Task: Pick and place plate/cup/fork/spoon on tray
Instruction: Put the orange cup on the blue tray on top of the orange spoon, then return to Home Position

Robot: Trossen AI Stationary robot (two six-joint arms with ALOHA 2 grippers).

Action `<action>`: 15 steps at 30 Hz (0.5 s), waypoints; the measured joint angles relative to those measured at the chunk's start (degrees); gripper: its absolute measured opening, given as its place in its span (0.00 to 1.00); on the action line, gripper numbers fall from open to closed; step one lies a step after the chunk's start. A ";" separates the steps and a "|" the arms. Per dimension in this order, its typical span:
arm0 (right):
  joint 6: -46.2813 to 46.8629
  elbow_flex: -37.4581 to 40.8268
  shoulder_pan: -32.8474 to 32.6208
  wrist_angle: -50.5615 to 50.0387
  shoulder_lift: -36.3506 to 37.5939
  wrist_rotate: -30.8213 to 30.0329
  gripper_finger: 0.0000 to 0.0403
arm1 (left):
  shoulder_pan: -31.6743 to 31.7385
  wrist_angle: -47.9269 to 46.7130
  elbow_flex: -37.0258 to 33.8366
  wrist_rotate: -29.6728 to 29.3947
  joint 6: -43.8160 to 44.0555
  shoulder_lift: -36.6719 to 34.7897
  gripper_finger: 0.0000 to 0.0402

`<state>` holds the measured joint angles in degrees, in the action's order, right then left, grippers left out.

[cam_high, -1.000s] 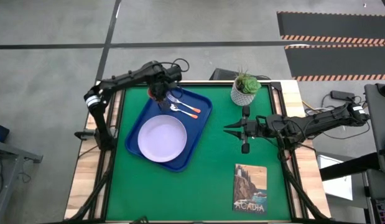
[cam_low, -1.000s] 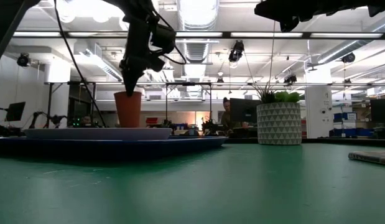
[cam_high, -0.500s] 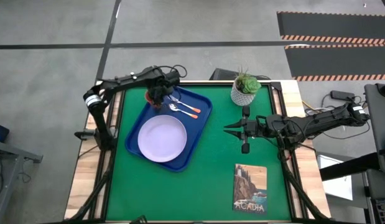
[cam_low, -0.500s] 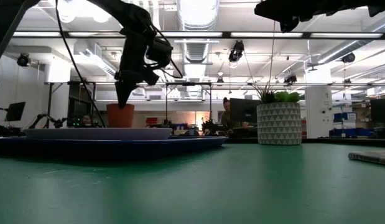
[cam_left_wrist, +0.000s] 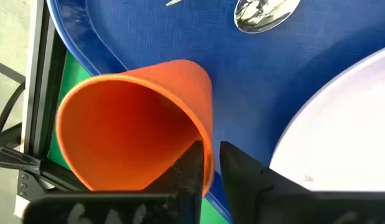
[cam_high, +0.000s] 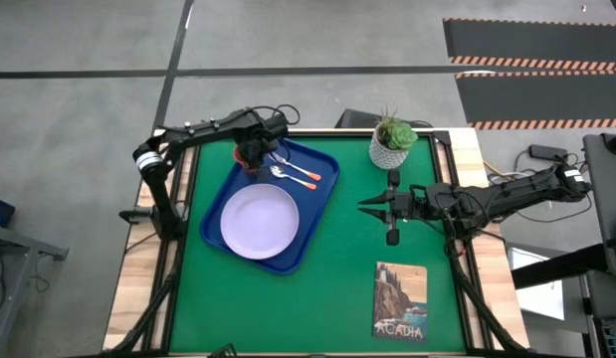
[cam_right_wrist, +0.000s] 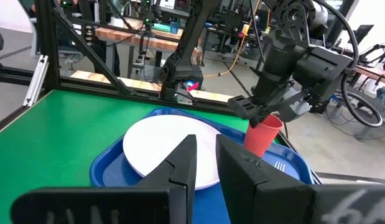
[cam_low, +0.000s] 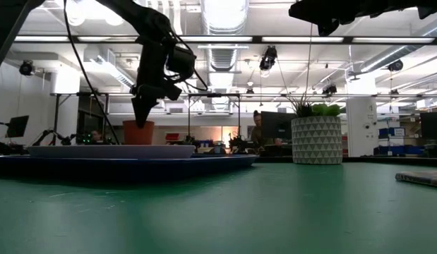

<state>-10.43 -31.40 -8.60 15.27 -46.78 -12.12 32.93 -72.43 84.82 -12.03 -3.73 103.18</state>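
The blue tray lies on the green mat's left half. On it are the lavender plate, the spoon and the fork. My left gripper is opening at the orange cup over the tray's far left corner. In the low view the cup stands about upright, its bottom hidden behind the plate. My right gripper hovers shut and empty, right of the tray and pointing at it. My left gripper has loosened on the cup's wall at the rim, one finger inside the cup and one outside. The fingers come from above, pointing down. The cup stands close to upright on the tray's corner.
A white pot with a green plant stands at the far edge, right of the tray. A picture card lies near the front right. Bare green mat lies between the tray and the card.
My left gripper has gone down with the cup over the tray's far left corner and a little toward the table's left edge. The cup stays about upright and now sits lower behind the plate.
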 joint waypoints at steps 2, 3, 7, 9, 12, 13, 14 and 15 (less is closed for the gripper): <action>-0.05 0.00 0.00 0.00 0.00 -0.01 0.13 | 0.00 0.02 -0.08 0.00 -0.05 0.00 0.11; -0.05 0.00 -0.01 0.00 0.00 -0.01 0.13 | 0.00 -0.02 -0.09 0.00 -0.07 0.00 0.12; -0.05 0.00 0.00 0.00 0.00 -0.01 0.13 | 0.00 -0.61 0.34 0.02 -0.07 -0.13 0.14; -0.05 0.00 0.00 0.00 0.00 -0.02 0.13 | -0.02 -0.88 0.68 0.00 -0.03 -0.62 0.15; -0.05 0.00 0.00 0.02 0.00 -0.01 0.13 | -0.11 -1.11 0.72 -0.08 -0.03 -1.70 0.15; -0.05 0.00 -0.01 0.00 0.00 -0.02 0.13 | -0.13 -1.15 0.66 -0.12 -0.02 -2.09 0.15; -0.05 0.00 -0.01 0.02 0.00 -0.01 0.13 | -0.13 -1.38 0.66 -0.15 -0.02 -2.63 0.15; -0.05 0.00 0.00 0.02 0.00 -0.02 0.13 | -0.13 -1.64 0.62 -0.17 0.01 -3.34 0.15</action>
<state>-10.48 -31.40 -8.60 15.29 -46.78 -12.14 32.80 -74.07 85.44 -12.21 -3.72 99.84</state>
